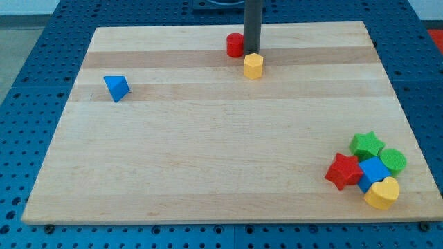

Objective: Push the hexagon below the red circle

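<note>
The yellow hexagon sits near the view's top centre of the wooden board. The red circle lies just up and left of it, close but apart. My tip is at the end of the dark rod, right beside the red circle's right edge and touching or almost touching the hexagon's top edge.
A blue triangle lies at the view's left. A cluster sits at the bottom right: green star, green circle, red star, blue block, yellow heart.
</note>
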You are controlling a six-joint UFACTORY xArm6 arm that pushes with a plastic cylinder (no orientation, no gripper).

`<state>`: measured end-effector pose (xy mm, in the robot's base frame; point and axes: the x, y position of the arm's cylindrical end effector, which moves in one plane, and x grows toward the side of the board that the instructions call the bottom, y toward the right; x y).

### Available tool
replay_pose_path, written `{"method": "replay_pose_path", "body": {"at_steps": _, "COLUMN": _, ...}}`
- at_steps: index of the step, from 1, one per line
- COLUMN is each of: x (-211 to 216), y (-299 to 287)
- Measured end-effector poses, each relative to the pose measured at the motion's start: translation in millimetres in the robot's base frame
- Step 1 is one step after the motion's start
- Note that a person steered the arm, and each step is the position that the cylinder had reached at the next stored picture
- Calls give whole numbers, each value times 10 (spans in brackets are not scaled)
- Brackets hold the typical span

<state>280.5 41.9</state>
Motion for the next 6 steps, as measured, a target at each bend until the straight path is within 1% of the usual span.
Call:
{"method": "replay_pose_path", "body": {"at_steps": 1, "x": 0, "y": 304}}
{"method": "replay_pose_path", "body": {"at_steps": 2, "x": 102, "y": 719}}
{"method": "replay_pose_path", "body": {"at_steps": 3, "x": 420, "y": 470}}
{"method": "replay_pose_path", "body": {"at_steps": 4, "x": 453, "y": 449}}
{"method": "replay_pose_path", "body": {"at_steps": 6, "x": 502, "y": 63}}
